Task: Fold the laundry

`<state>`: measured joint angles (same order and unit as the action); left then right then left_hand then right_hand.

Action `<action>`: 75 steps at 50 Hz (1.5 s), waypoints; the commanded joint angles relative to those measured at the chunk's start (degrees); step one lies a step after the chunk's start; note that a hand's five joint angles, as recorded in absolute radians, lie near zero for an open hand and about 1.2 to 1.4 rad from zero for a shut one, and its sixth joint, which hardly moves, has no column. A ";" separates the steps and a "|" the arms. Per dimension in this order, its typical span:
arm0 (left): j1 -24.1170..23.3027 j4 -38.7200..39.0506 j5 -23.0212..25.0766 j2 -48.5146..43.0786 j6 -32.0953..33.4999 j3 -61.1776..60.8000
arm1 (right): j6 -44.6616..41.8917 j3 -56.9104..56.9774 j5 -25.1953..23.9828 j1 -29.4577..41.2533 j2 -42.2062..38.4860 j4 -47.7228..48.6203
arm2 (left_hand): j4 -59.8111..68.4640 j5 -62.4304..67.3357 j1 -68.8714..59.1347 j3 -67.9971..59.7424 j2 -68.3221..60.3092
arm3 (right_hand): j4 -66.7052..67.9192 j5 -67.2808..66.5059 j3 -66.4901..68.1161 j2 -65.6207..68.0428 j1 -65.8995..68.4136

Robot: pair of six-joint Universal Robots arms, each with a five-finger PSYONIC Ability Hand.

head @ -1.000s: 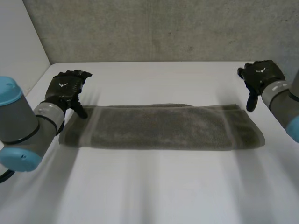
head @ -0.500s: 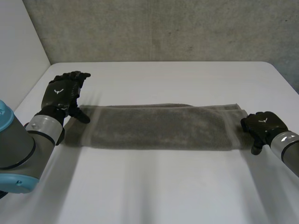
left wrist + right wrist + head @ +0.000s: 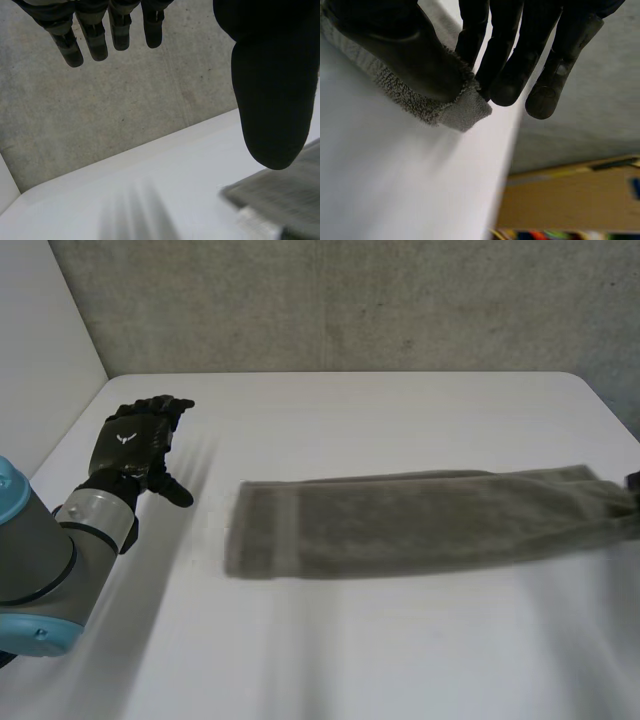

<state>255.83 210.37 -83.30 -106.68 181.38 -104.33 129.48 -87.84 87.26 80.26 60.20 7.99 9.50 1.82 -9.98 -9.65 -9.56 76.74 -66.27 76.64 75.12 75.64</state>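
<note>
Towel (image 3: 420, 520) corner pinched in R hand (image 3: 505, 45) at table (image 3: 395, 175) edge, L hand (image 3: 135, 440) open & off it, so thin grip could slip

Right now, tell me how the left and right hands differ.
The left hand is open, fingers straight; the right hand pinches the towel at its end between thumb and fingers. The left hand is clear of the towel; the right hand holds it. Both are black.

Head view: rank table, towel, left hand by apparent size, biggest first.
1. table, largest by far
2. towel, stretched across most of the table's width
3. left hand, smallest
No close calls among the three.
</note>
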 commanded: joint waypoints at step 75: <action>-2.27 2.68 -0.19 0.77 0.02 -2.02 | -16.02 17.44 -5.52 61.51 -15.47 -7.02 | 0.50 -1.82 -0.02 -0.35 -0.44 | 3.26 -3.73 3.36 4.88 4.36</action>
<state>253.67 213.05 -83.42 -106.60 181.52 -106.37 119.31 -72.81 82.77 138.32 51.47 5.95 9.50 1.82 -9.97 -9.48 -9.51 76.71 -65.03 77.15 72.84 74.45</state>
